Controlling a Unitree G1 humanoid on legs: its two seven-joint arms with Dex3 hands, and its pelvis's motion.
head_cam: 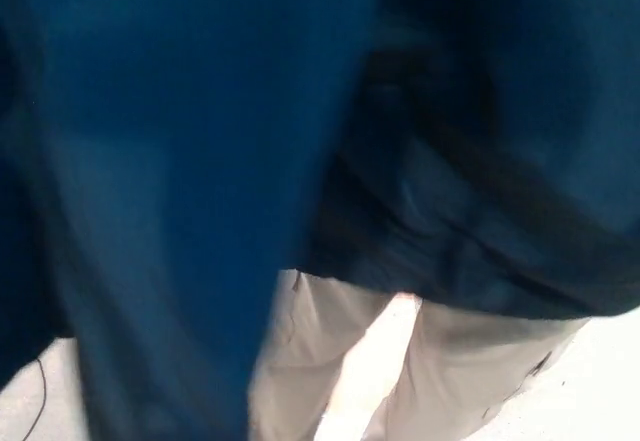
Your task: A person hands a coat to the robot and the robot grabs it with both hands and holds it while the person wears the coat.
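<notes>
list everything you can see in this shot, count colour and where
coat: one, dark blue, blurred, hanging close to the camera and filling the top and left of the picture
cable: one, thin and black, on the floor at the lower left edge
floor: pale grey-white, showing at the lower right and lower left corners
person's legs: two, in light beige trousers, standing at the lower middle and right below the hem of the coat
robot's hands: neither shows in this view
</notes>
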